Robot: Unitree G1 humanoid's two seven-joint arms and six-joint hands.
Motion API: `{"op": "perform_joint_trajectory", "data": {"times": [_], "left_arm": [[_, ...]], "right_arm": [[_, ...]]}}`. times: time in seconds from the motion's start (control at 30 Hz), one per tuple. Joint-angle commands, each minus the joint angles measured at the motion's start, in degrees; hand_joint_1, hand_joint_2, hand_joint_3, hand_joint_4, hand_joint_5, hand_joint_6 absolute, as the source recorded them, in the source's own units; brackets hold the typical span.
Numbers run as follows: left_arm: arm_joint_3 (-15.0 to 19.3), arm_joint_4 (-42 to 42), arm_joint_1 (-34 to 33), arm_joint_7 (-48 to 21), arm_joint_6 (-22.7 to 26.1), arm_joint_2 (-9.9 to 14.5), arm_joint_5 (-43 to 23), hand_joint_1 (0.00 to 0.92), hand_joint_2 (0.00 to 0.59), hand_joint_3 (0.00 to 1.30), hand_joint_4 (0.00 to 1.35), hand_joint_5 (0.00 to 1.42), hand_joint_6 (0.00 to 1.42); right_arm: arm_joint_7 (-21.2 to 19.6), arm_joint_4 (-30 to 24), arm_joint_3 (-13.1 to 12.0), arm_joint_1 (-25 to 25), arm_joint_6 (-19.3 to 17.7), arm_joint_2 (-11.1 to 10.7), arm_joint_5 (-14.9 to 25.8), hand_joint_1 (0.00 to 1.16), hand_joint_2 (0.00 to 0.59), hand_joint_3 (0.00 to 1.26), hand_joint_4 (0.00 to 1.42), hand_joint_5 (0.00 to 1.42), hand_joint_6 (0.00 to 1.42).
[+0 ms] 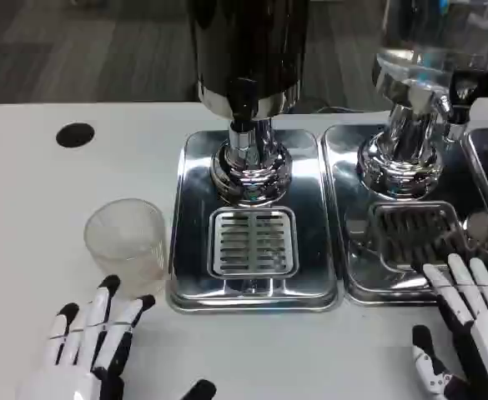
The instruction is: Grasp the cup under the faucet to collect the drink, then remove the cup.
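The robot's left hand (89, 342) is hovering released above the white bench (27, 217), fingers spread and holding nothing, just at six o'clock of a clear plastic cup (127, 237) without touching it. The cup is standing upright beside the left edge of a chrome drip tray (189, 208), at eight o'clock of the dark dispenser's faucet (244, 125). The right hand (469, 321), also released, is resting at the second tray (352, 283).
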Motion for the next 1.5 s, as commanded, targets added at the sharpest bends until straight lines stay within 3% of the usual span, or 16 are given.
{"op": "perform_joint_trajectory", "data": {"times": [0.03,0.67,1.07,1.2,1.33,1.5], "left_arm": [[0.2,0.9,-0.1,1.0,-0.5,0.0,-0.2,0.0,0.125,0.25,0.0,0.14,0.08],[0.2,3.5,-0.7,2.6,-2.4,-0.5,-1.1,0.0,0.125,0.25,0.0,0.14,0.08],[1.0,0.7,-1.3,2.4,-3.8,-0.4,-2.1,0.0,0.117,0.26,0.0,0.14,0.08],[2.0,-2.7,-1.7,1.2,-2.0,-0.3,-1.0,0.0,0.052,0.26,0.0,0.14,0.08],[4.8,-6.7,-2.5,-0.9,-0.4,-1.3,-3.0,0.0,0.036,0.26,0.0,0.14,0.08],[8.9,-11.4,-6.7,-9.9,5.6,-2.4,-5.5,0.0,0.022,0.2,0.0,0.12,0.06]], "right_arm": [[-0.8,1.0,0.2,-0.7,-0.7,0.4,0.5,0.37,0.525,0.12,0.01,0.0,0.0],[-0.8,1.5,0.8,-0.9,-0.8,1.6,0.3,0.37,0.538,0.13,0.01,0.0,0.01],[-1.1,0.0,-1.4,1.1,-0.5,1.0,1.3,0.37,0.539,0.13,0.01,0.0,0.02],[-1.1,0.4,-1.9,1.1,-0.7,1.1,1.8,0.37,0.539,0.13,0.01,0.0,0.02],[-1.2,1.5,-1.7,0.7,-0.8,1.2,2.0,0.37,0.54,0.14,0.01,0.0,0.01],[-1.2,2.4,-1.1,0.1,-0.8,1.6,1.8,0.37,0.54,0.14,0.01,0.0,0.01]]}}
